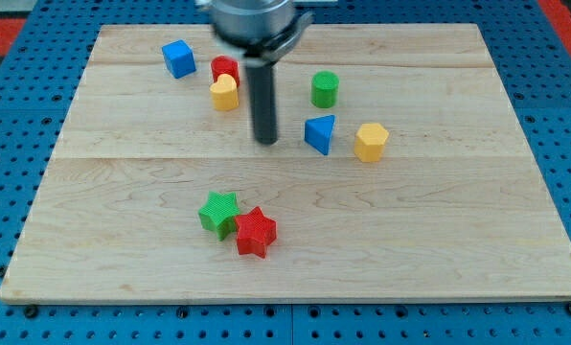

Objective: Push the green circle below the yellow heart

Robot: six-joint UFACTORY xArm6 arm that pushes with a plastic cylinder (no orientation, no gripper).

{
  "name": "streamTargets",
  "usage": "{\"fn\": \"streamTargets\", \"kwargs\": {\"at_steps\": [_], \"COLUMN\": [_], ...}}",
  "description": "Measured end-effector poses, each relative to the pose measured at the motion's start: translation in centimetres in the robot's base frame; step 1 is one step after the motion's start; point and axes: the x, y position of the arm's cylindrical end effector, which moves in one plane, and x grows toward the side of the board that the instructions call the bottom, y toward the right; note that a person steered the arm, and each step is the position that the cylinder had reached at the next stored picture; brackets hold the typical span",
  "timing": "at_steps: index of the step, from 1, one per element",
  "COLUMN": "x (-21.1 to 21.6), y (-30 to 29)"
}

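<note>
Your tip (266,142) holds nothing, touches no block; green circle (325,89) lies up-right of it; yellow heart (224,93) up-left.

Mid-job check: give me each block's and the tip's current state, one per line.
my tip: on the board, touching no block, left of the blue triangle.
green circle: upright, alone, at the tip's upper right.
yellow heart: against the red block.
red block: behind the heart, shape unclear.
blue cube: alone.
blue triangle: alone.
yellow hexagon: alone.
green star: touching the red star.
red star: touching the green star.
</note>
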Motion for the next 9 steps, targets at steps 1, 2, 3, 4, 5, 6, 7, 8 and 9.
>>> {"fn": "streamTargets", "kwargs": {"at_steps": [1, 2, 3, 4, 5, 6, 7, 8, 9], "x": [-4.7, -5.6, -7.6, -10.3, -10.1, -7.0, -4.2, -4.9, -3.2], "y": [5.7, 6.9, 14.1, 12.5, 6.0, 1.5, -2.0, -3.0, -7.4]}}
